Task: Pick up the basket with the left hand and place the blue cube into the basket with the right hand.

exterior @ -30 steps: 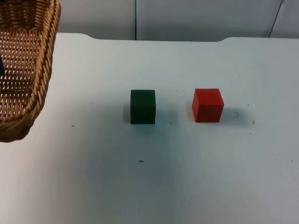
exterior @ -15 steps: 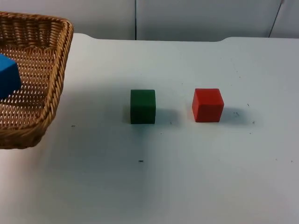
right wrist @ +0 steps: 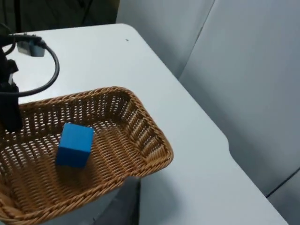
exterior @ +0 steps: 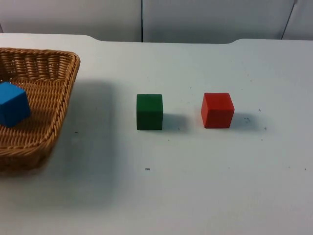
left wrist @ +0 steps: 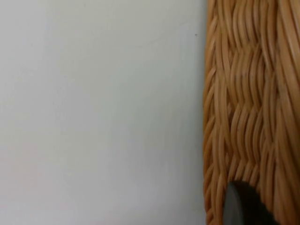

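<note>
cube (exterior: 13, 104) in basket (exterior: 54, 88) at table's (exterior: 195, 196) left, two blocks (exterior: 149, 111) side by side at centre

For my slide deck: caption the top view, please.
Blue cube lies in the wicker basket; green cube and red cube sit on the table.

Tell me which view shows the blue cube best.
The right wrist view: the whole blue cube sits on the floor of the basket, two faces visible. The top view shows the cube cut by the picture's edge. The left wrist view shows the basket's woven wall, not the cube.
</note>
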You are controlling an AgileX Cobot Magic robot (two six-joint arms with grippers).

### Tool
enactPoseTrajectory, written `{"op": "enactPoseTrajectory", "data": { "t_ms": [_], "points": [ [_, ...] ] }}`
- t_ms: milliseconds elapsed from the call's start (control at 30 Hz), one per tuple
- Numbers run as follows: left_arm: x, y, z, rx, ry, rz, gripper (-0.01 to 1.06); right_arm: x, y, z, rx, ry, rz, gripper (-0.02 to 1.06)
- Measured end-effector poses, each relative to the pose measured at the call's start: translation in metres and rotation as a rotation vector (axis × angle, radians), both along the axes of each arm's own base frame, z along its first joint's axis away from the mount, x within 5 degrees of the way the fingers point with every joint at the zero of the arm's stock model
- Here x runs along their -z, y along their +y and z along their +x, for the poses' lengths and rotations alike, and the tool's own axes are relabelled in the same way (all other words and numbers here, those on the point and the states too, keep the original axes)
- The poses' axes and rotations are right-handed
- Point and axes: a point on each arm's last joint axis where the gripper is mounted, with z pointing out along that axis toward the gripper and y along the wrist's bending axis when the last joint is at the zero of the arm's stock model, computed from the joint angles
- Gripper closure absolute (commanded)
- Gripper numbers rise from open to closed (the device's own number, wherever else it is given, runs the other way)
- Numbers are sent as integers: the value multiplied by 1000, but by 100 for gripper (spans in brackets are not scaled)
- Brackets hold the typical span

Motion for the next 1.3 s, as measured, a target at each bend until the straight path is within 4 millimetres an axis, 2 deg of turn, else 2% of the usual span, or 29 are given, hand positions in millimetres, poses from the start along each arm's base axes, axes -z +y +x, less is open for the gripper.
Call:
{"op": "enactPoseTrajectory", "data": {
  "t_ms": [167, 400, 467, 533, 567, 633, 733, 767, 867, 1200, 1300],
  "points": [
    [9, 2, 2, 4, -1, 16, 105, 6, -19, -19, 42, -40, 58, 7],
    [9, 3, 3, 17, -20, 32, 104, 8, -40, -43, 60, -62, 89, 7],
    [9, 3, 3, 22, -28, 42, 101, 5, -48, -52, 66, -69, 109, 7],
    [10, 4, 3, 24, -31, 46, 92, 6, -51, -56, 70, -67, 119, 7],
    [10, 4, 3, 23, -34, 52, 92, 4, -55, -60, 72, -69, 129, 7],
    [10, 5, 4, 22, -40, 62, 79, 3, -64, -71, 75, -75, 146, 7],
    [10, 6, 5, 20, -45, 70, 51, 4, -71, -79, 75, -84, 153, 7],
    [10, 6, 5, 17, -46, 71, 51, 4, -74, -83, 75, -85, 157, 7],
    [10, 6, 5, 16, -47, 74, 29, 8, -83, -94, 82, -78, 177, 7],
    [6, 3, 3, 22, -33, 33, 28, 9, -108, -125, 86, -104, 238, 7],
    [-7, 1, 2, 28, -55, 38, 28, 2, -116, -135, 82, -131, 268, 7]
  ]
}}
